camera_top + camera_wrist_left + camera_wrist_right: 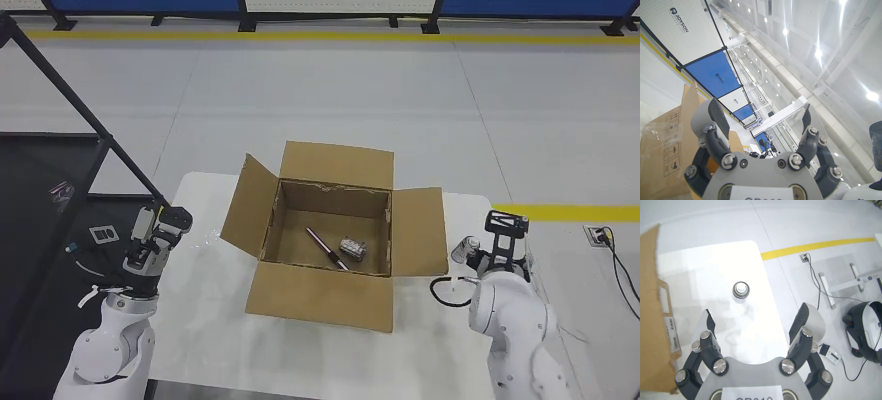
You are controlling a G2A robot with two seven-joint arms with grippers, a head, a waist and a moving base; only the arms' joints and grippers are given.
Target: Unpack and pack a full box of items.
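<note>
We see the open cardboard box (318,290) at the middle of the white table (200,330), with a dark rod (326,247) and a small wrapped packet (353,246) on its floor. The left gripper (761,111) and right gripper (756,311) flank it, jaws spread wide (a small metal can (740,292) stands upright near the right one). Pale grey floor with a yellow line (560,212) surrounds the table.

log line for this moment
left gripper open, empty | right gripper open near metal can | cardboard box open, holds dark rod, wrapped item
</note>
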